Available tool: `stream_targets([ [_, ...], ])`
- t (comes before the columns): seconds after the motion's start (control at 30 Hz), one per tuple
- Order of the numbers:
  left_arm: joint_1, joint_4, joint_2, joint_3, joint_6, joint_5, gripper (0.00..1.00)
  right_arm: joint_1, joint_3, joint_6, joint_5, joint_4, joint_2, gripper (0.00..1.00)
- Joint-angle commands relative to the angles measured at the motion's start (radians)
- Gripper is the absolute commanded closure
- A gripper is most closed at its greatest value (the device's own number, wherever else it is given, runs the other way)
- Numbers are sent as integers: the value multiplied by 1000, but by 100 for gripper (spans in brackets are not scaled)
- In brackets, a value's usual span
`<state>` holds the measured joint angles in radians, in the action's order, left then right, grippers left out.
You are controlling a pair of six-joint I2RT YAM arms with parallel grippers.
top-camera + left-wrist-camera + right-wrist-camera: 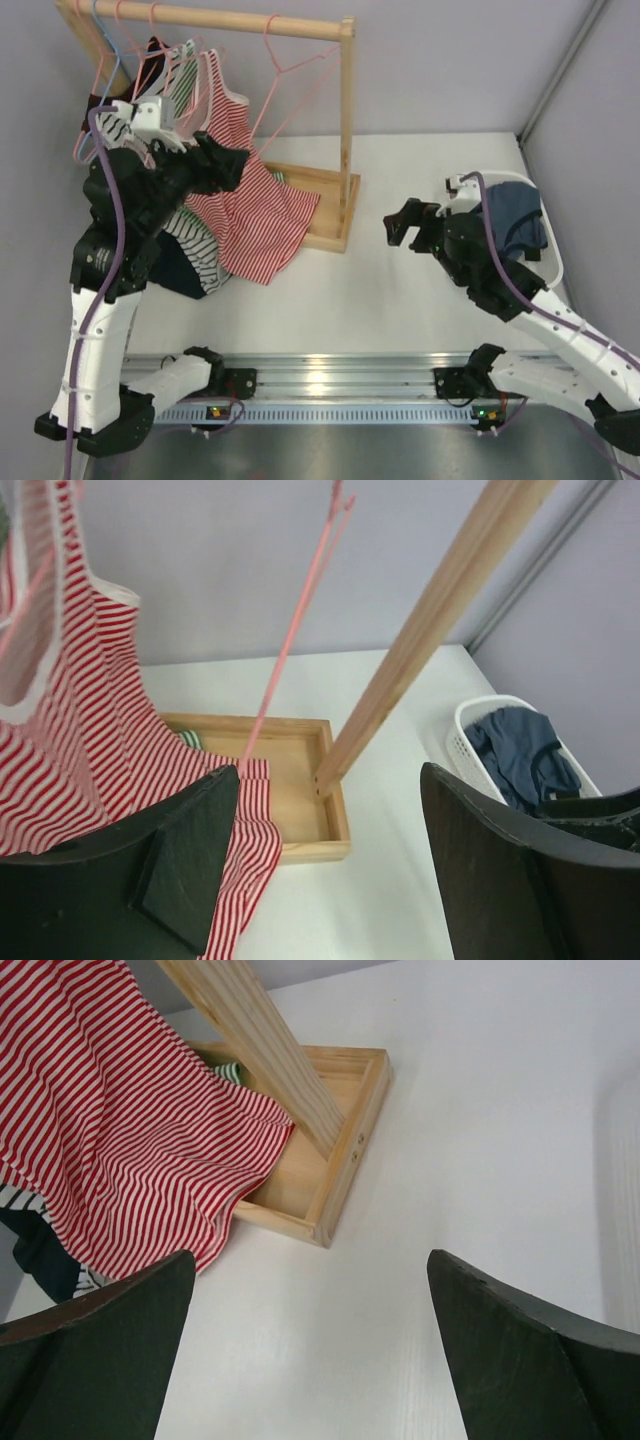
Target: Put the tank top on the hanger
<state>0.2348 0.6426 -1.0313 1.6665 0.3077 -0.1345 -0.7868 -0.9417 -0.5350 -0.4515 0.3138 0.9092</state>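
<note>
Your top camera sits above and behind the arms [100,330] and looks down on the whole counter [380,290], with the wooden rack [345,130] far left and the white basket [548,262] on the right. Your left wrist camera is up close beside the red-striped top [90,740], facing right over the rack's tray [340,815] towards the basket. Your right wrist camera looks down and leftward between its jaws at the same tray and striped hem, from somewhat nearer. All three views share that tray.
</note>
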Motion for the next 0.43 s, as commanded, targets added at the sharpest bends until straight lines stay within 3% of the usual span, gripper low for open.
stream_targets([
  [0.0,135,11,0,-37,-18,94,22,8,24,-37,-36,166,-87,0],
  [0.17,271,-11,45,-138,-7,125,23,8,70,-71,-70,252,-223,0],
  [0.4,284,-26,71,-186,-21,90,23,8,98,-108,-95,281,-263,0],
])
